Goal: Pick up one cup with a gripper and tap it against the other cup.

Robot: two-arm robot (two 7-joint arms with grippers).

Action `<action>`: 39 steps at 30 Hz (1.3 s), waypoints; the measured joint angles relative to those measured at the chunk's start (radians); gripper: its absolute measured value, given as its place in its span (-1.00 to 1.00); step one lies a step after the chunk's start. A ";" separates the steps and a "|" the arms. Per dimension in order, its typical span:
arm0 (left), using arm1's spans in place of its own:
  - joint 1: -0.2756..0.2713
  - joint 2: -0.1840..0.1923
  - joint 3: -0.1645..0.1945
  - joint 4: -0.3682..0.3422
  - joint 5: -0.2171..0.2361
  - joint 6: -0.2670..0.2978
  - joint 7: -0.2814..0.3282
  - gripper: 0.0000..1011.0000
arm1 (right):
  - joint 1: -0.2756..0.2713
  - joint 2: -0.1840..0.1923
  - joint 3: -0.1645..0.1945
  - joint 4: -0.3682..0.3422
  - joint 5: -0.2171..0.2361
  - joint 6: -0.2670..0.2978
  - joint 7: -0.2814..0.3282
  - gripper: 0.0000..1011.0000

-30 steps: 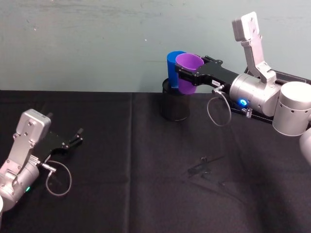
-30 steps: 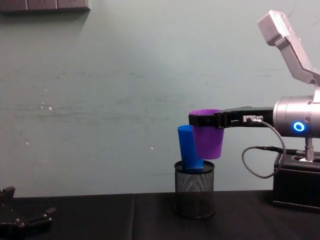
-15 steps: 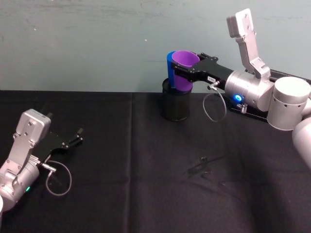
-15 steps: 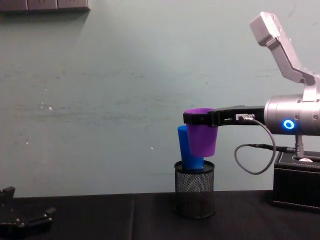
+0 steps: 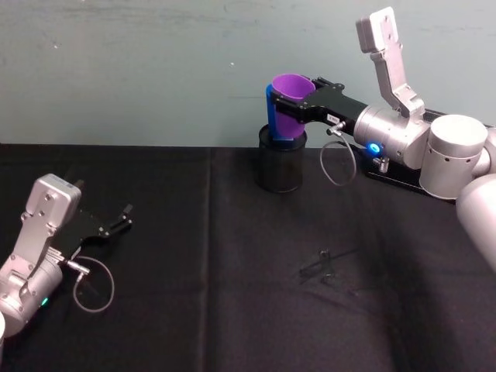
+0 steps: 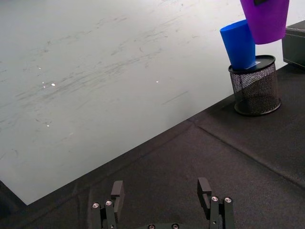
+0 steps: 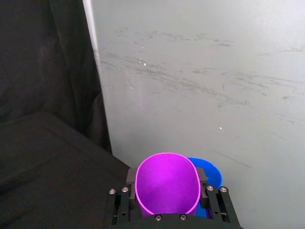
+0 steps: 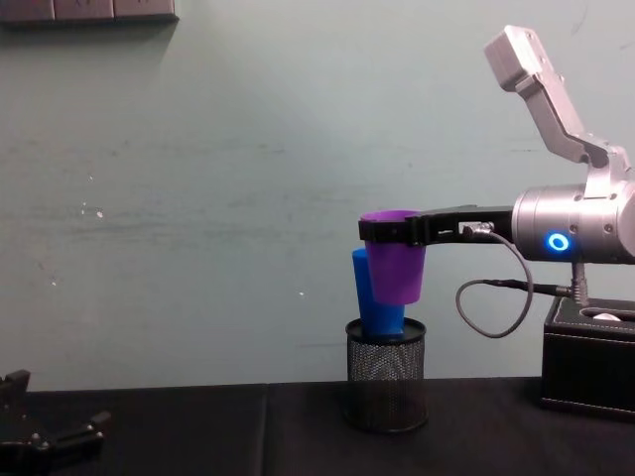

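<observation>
Since 1 s ago, R gripper (image 8: 377, 230) has carried purple cup (image 8: 395, 273) to robot's left, up to blue cup (image 8: 362, 283). L gripper (image 5: 122, 218) is parked low over black table (image 5: 232, 256), fingers apart. Blue cup stands upright on upturned mesh pen holder (image 8: 385, 377). Purple cup hangs upright above holder, beside blue cup; contact can't be confirmed. R jaws are closed on purple cup just below rim, one finger per side. For a clean tap, keep travel short and lateral. Excess push may tip blue cup or holder.
</observation>
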 joint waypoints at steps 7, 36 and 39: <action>0.000 0.000 0.000 0.000 0.000 0.000 0.000 1.00 | 0.013 -0.016 0.013 0.035 -0.014 -0.018 0.006 0.43; 0.000 0.000 0.000 0.000 0.000 0.000 0.000 1.00 | 0.043 -0.047 0.046 0.101 -0.046 -0.043 0.026 0.43; 0.000 0.000 0.000 0.000 0.000 0.000 0.000 1.00 | 0.043 -0.047 0.046 0.101 -0.046 -0.043 0.026 0.43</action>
